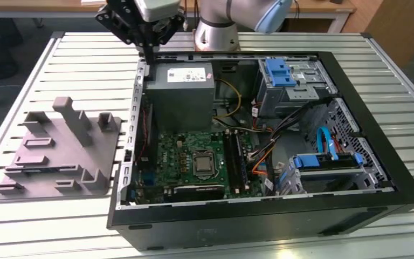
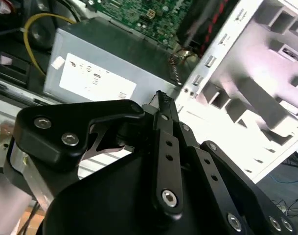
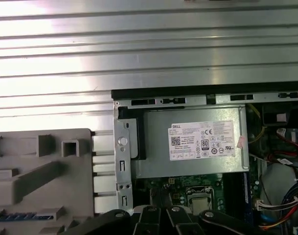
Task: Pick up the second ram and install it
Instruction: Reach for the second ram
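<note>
My gripper (image 1: 149,55) hangs above the far left corner of the open computer case (image 1: 264,216), over the grey power supply (image 1: 180,86). In the second wrist view its black fingers (image 2: 162,100) are pressed together with nothing between them. A thin dark strip with bluish marks, which I take for the second ram (image 1: 38,168), lies flat in a slot of the grey fixture tray (image 1: 63,145), well away from the gripper. The first wrist view shows that strip (image 3: 24,215) in the tray (image 3: 41,166). The black memory slots (image 1: 236,159) run beside the processor socket (image 1: 203,162).
The case stands on a slatted metal table (image 1: 70,59). Its raised sheet-metal wall (image 1: 140,102) separates the tray from the motherboard (image 1: 185,156). Drive cages with blue latches (image 1: 279,73) and loose cables (image 1: 264,129) crowd the exterior view's right half of the case. The arm's base (image 1: 218,27) stands behind.
</note>
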Robot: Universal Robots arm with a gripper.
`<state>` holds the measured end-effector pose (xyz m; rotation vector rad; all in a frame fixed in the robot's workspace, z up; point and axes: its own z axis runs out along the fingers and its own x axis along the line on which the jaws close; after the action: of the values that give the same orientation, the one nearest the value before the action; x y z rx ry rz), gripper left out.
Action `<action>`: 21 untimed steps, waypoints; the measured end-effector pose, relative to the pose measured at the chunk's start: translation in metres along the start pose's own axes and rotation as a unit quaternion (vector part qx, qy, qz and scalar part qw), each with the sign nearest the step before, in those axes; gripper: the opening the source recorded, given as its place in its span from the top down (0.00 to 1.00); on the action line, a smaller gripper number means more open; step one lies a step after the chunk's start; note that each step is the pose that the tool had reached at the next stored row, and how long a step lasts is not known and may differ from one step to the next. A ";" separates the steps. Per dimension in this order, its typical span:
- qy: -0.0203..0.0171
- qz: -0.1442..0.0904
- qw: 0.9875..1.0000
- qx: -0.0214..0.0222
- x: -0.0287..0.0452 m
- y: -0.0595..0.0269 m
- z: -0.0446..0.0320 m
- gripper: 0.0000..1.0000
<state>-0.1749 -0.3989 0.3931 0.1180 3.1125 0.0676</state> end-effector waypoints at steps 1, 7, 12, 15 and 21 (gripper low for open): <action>0.000 0.000 1.000 0.000 0.0045 -0.0003 -0.0001 0.90; 0.000 0.000 1.000 0.000 0.0313 -0.0023 -0.0007 0.90; 0.000 0.000 1.000 0.000 0.0542 -0.0041 -0.0010 0.90; 0.000 0.000 1.000 0.000 0.0679 -0.0051 -0.0013 0.90; 0.000 0.000 1.000 0.000 0.0942 -0.0071 -0.0017 0.90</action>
<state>-0.2694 -0.3989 0.3921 0.1182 3.1124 0.0677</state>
